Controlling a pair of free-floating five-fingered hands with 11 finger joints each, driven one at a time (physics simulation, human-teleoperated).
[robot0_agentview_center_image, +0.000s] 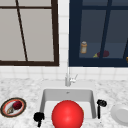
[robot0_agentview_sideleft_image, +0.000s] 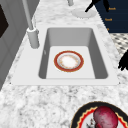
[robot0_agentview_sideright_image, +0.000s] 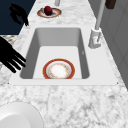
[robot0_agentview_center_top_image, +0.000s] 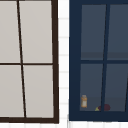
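A red-rimmed dish (robot0_agentview_sideleft_image: 68, 61) with a pale centre lies flat on the sink floor (robot0_agentview_sideright_image: 58, 70); from the front a red ball hides nearly all of it. My left hand (robot0_agentview_center_image: 38, 117) hovers at the sink's front left corner, fingers relaxed and holding nothing. It also shows beyond the counter's front edge (robot0_agentview_sideleft_image: 123, 61) and further away (robot0_agentview_sideright_image: 18, 13). My right hand (robot0_agentview_center_image: 101, 103) hangs over the sink's right rim with straight, spread fingers (robot0_agentview_sideright_image: 11, 58), empty, near the white plate (robot0_agentview_sideleft_image: 83, 13).
A patterned plate (robot0_agentview_center_image: 5, 110) with a dark red fruit (robot0_agentview_center_image: 17, 105) sits on the left counter. A white plate (robot0_agentview_center_image: 121, 115) lies on the right counter. The faucet (robot0_agentview_center_image: 68, 77) stands behind the basin. An orange bottle (robot0_agentview_center_top_image: 84, 101) stands in the dark glass-doored cabinet.
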